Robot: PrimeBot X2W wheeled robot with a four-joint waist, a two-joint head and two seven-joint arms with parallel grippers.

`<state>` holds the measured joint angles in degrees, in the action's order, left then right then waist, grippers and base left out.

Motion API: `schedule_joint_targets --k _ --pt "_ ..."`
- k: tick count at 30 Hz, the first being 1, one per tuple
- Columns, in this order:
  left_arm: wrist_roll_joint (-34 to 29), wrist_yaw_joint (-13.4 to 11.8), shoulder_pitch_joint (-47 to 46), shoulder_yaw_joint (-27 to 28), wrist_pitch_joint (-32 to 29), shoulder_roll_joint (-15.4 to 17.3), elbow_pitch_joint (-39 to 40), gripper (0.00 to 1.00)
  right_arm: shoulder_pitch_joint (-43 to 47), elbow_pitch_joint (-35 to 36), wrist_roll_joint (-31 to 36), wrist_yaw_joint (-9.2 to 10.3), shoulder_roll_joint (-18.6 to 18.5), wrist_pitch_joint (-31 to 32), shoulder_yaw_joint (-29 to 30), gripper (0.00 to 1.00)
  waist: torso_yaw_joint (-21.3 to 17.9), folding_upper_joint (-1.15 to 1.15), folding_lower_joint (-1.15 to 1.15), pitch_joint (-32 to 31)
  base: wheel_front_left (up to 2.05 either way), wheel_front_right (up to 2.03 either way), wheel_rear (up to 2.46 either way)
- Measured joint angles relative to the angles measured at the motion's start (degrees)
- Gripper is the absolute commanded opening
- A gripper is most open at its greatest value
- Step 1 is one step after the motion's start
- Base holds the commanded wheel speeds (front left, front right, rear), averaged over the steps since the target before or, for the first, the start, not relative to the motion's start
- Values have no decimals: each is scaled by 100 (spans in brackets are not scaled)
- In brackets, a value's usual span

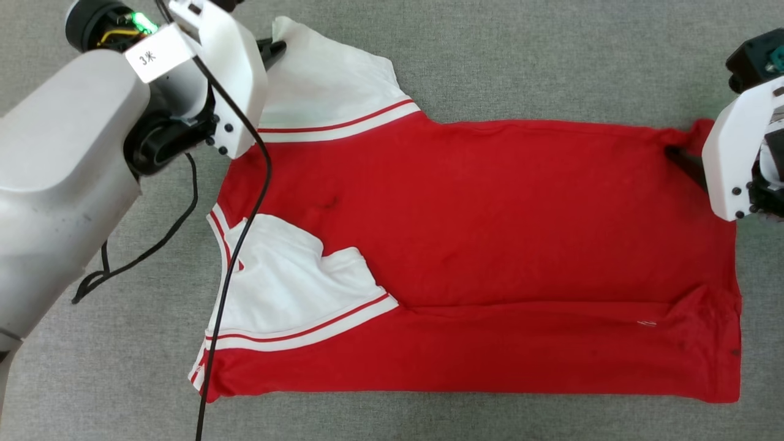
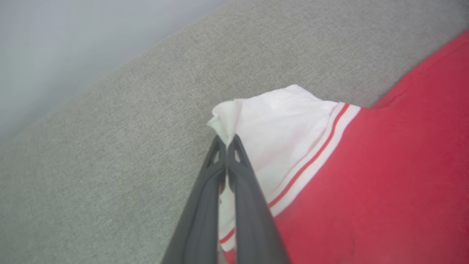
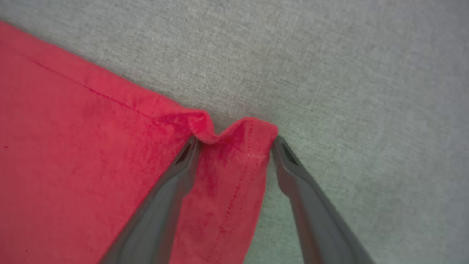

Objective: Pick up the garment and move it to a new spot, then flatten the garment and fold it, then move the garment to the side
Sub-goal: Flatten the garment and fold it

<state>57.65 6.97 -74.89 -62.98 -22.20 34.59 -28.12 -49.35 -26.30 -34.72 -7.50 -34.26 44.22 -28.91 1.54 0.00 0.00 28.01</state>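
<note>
Garment [image 1: 478,245], a red soft-fabric T-shirt with white sleeves, lay flat on the grey woven surface [image 1: 551,55], long axis nine to three o'clock. Left gripper [image 2: 227,142] pinched the eleven-o'clock sleeve tip [image 2: 223,117]; right gripper [image 3: 234,142] stood wide, straddling the two-o'clock hem corner [image 3: 253,132]. Collar [image 1: 215,226] partly hidden by left arm [image 1: 61,153].
</note>
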Motion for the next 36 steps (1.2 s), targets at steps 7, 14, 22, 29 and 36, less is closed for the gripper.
schedule_joint_targets --k 7,14,22,29,36 --pt "31 -51 161 25 120 169 86 0 -130 -449 -254 9 16 -501 -511 0 -22 0 0 -47 0 0 0" --pt "119 -166 462 79 383 280 233 0 -154 -708 -478 -4 85 -1651 -743 0 -89 0 0 -328 0 0 0" --pt "213 -404 1204 24 633 610 658 0 380 -778 -595 -3 96 -2973 -809 0 -145 0 0 -902 0 0 0" --pt "512 -762 2022 1 836 899 1184 0 955 -528 -577 -2 7 -3414 -957 0 -137 0 0 -1421 0 0 0" --pt "800 -1090 2860 -35 1088 1160 1547 0 1702 -215 -606 -3 -143 -3613 -872 0 -84 0 -1 -1865 0 0 0"
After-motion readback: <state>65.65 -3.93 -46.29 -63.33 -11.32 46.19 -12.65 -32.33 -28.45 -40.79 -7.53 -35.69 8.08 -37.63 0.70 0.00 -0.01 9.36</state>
